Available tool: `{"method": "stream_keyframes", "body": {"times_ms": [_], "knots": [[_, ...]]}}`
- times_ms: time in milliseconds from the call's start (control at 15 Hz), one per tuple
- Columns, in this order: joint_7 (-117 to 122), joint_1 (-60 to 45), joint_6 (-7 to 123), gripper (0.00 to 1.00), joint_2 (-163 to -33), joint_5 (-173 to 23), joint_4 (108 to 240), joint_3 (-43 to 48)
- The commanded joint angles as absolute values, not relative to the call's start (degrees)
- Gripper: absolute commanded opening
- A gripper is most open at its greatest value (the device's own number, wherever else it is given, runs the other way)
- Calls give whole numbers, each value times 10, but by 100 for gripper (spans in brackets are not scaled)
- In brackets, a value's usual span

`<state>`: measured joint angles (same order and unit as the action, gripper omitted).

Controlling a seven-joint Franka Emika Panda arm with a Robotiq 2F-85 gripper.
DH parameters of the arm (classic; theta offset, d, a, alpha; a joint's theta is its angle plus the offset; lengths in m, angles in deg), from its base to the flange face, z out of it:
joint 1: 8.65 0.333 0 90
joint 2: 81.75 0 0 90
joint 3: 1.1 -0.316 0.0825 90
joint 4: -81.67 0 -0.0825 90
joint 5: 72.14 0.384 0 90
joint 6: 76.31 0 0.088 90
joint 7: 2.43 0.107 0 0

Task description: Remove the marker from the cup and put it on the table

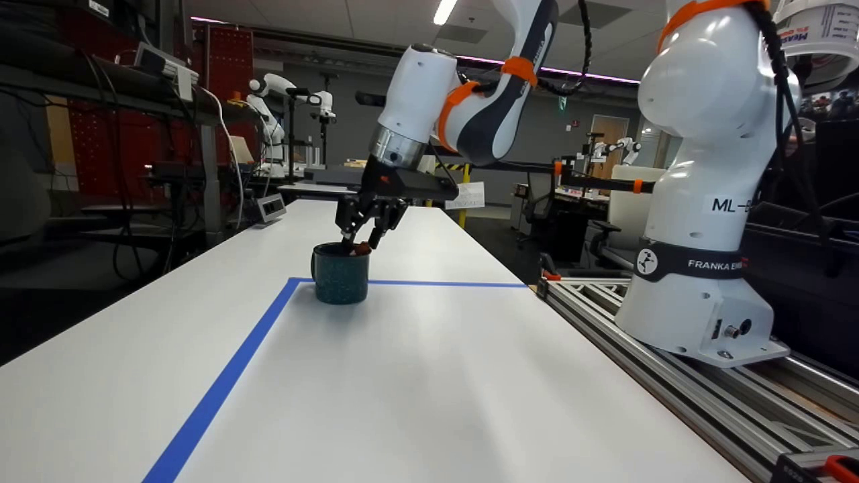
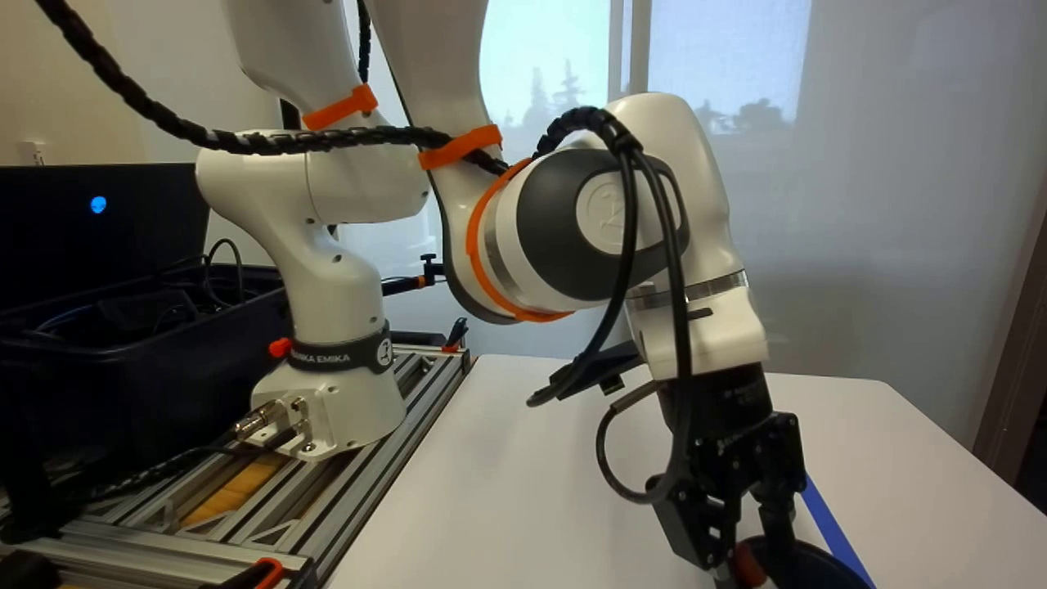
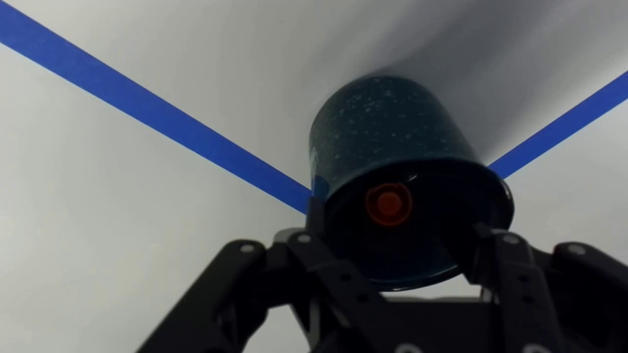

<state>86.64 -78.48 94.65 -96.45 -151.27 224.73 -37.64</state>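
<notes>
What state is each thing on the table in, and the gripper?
Cup: upright on the table, mouth uncovered.
Marker: inside the cup, red end up, not gripped.
Gripper: open, down at the cup's mouth.
Blue tape: flat on the table, turning a corner near the cup.

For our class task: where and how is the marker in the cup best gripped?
Probably by the sides of its reddish end, coming from above: that round end faces up in the mouth of the cup, whose wall hides most of the rest.
</notes>
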Motion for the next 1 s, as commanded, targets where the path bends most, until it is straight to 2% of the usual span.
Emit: {"method": "stream_keyframes", "body": {"times_ms": [0,267,933], "knots": [[898,-775,947,60,-970,-1543,2237,-370],[902,-772,944,48,-974,-1547,2235,-368],[909,-761,947,49,-973,-1554,2234,-365]]}}
